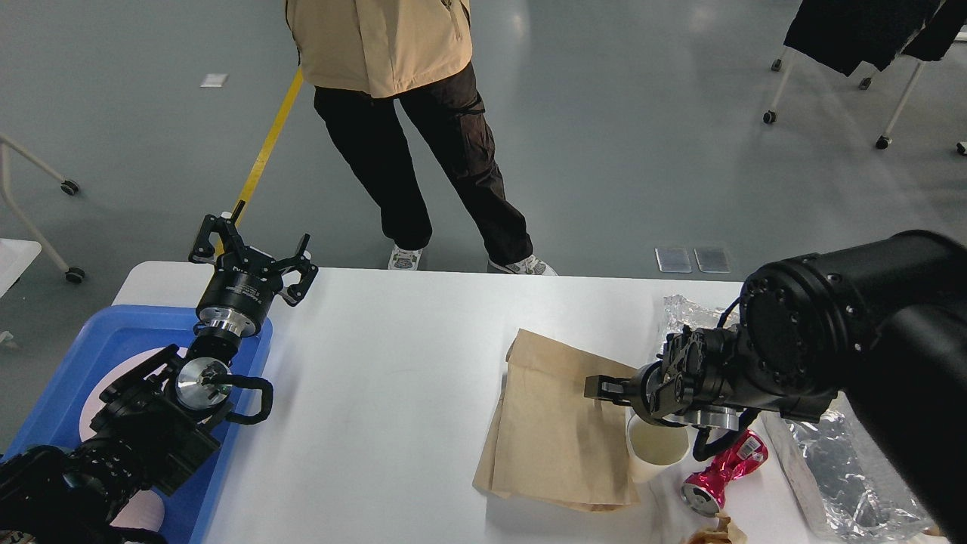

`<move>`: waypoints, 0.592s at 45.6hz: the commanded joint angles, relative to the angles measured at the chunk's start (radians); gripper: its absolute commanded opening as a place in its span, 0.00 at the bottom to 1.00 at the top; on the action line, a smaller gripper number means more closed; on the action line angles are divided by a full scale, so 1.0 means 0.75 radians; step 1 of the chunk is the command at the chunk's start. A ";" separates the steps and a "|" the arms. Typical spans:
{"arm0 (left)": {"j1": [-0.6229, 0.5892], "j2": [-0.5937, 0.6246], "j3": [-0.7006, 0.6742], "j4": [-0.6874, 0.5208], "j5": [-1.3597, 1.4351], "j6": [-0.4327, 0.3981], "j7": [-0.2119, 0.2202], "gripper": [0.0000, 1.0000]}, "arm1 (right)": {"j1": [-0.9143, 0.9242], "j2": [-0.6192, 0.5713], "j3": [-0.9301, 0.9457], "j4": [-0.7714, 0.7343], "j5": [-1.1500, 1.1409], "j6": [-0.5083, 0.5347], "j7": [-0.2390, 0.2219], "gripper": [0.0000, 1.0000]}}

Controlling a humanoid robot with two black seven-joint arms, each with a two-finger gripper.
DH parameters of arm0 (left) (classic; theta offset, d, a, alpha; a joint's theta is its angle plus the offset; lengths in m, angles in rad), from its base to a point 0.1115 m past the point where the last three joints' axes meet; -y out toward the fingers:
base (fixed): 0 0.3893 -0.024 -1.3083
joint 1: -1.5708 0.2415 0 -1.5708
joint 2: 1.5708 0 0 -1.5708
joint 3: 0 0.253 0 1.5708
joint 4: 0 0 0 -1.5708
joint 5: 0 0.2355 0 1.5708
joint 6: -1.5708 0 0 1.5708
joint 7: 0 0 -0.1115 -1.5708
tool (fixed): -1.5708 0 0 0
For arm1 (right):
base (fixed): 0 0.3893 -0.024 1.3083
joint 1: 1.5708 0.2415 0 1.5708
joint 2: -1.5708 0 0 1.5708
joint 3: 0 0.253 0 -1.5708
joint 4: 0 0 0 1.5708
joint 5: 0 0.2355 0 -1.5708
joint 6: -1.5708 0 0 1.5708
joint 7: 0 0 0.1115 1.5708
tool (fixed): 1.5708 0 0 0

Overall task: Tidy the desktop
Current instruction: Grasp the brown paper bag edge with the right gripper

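The white desktop (393, 378) holds a flat brown paper bag (555, 442), a white paper cup (656, 447) and a crushed red can (721, 474) at the right. My right gripper (601, 387) hovers over the bag's right edge, just left of and above the cup. It is dark and its fingers jut left over the bag, but they cannot be told apart. My left gripper (253, 253) is open and empty, held above the desktop's far left corner by the blue tray (83, 355).
A crinkled clear plastic bag (846, 468) lies at the right edge, and more crumpled plastic (684, 311) behind my right arm. A brown paper scrap (714, 533) lies at the front. A person (423, 151) stands at the far edge. A pale pink plate sits in the tray.
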 commanded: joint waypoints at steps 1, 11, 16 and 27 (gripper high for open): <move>0.000 0.004 0.000 0.000 0.000 0.000 0.000 0.99 | -0.034 0.002 0.024 -0.029 0.001 -0.003 0.000 1.00; 0.000 0.004 0.000 0.000 0.000 0.000 0.000 0.99 | -0.061 0.008 0.052 -0.049 0.003 -0.005 0.000 1.00; 0.000 0.000 0.000 0.000 0.000 0.000 0.000 0.99 | -0.086 0.010 0.111 -0.063 0.003 -0.005 0.000 1.00; 0.000 0.004 0.000 0.000 0.000 0.000 0.000 0.99 | -0.139 0.014 0.244 -0.096 0.048 -0.050 0.000 1.00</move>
